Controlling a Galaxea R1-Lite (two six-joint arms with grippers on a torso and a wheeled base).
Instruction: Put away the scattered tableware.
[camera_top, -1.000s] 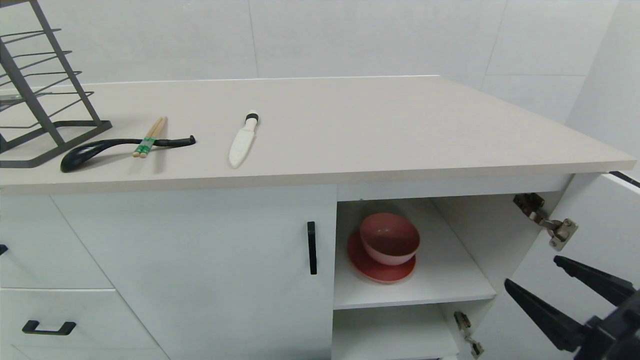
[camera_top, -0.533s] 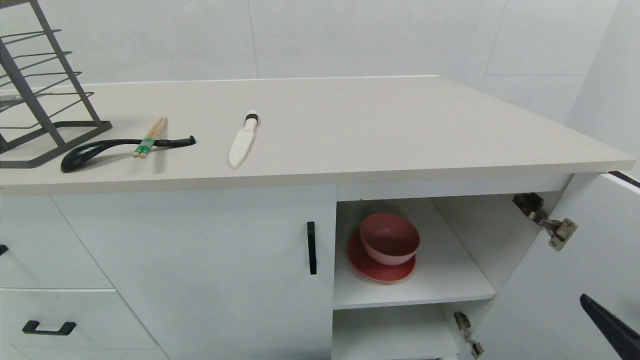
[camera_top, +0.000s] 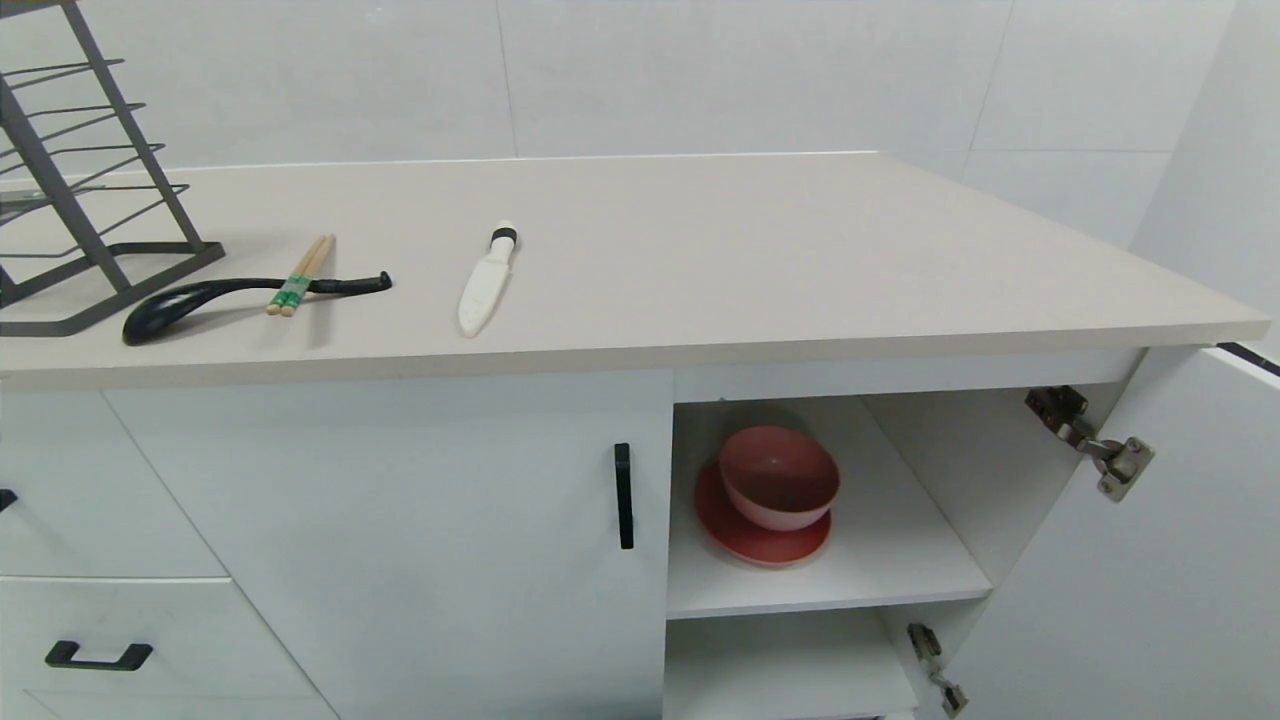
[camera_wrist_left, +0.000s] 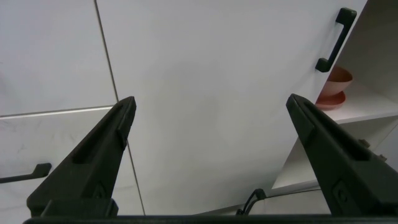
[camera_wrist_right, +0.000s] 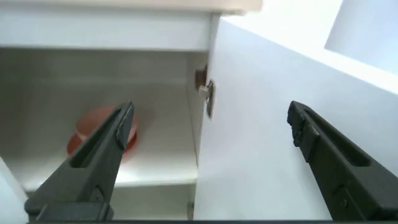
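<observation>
Bowl (camera_top: 779, 478) on plate (camera_top: 757, 543), on the upper shelf (camera_top: 900, 565) of the open cupboard (camera_top: 965, 470), well apart from right gripper (camera_wrist_right: 211, 109) and left gripper (camera_wrist_left: 211, 102), both jaws wide apart, empty; spoon (camera_top: 215, 290), chopsticks (camera_top: 298, 275), knife (camera_top: 485, 280) on counter (camera_top: 750, 250)

Your head camera: countertop (camera_top: 750, 250) carries wire rack (camera_top: 80, 200) at left edge, black ladle (camera_top: 200, 297) beside it, chopsticks (camera_top: 300, 273) crossing ladle handle, white knife (camera_top: 485, 280) apart to their right. Below, right cabinet door (camera_top: 1150, 600) stands open. On upper shelf (camera_top: 900, 560) you have pink bowl (camera_top: 779, 488) sitting on red plate (camera_top: 750, 540). Left door shut, black handle (camera_top: 623, 496) upright.
</observation>
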